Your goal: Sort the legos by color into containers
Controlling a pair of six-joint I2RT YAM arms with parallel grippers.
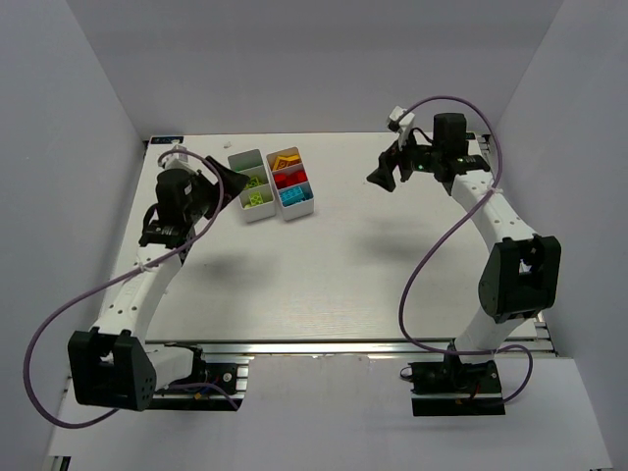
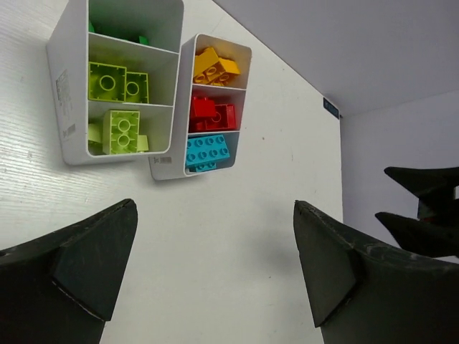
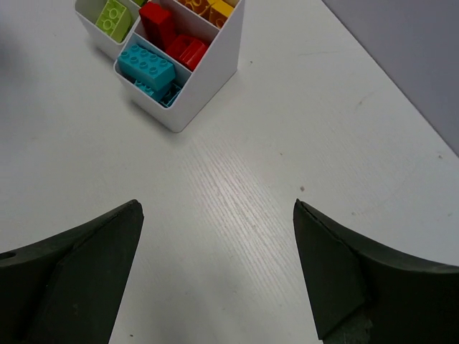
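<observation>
Two white containers stand side by side at the back of the table. The left container (image 1: 242, 160) (image 2: 68, 107) holds dark green legos (image 2: 143, 39) in its far compartment and lime legos (image 2: 107, 82) in the other two. The right container (image 1: 299, 209) (image 3: 208, 79) holds yellow and orange legos (image 2: 215, 67), red legos (image 3: 168, 39) and cyan legos (image 3: 147, 66). My left gripper (image 1: 234, 186) (image 2: 214, 208) hovers open just left of the trays, with nothing between its fingers. My right gripper (image 1: 385, 172) (image 3: 216, 206) hangs open and empty over bare table to the right of them.
Grey walls close in the table on the left, back and right. A small white fitting (image 1: 175, 147) sits at the back left corner. The right gripper's dark fingers (image 2: 419, 208) show at the edge of the left wrist view.
</observation>
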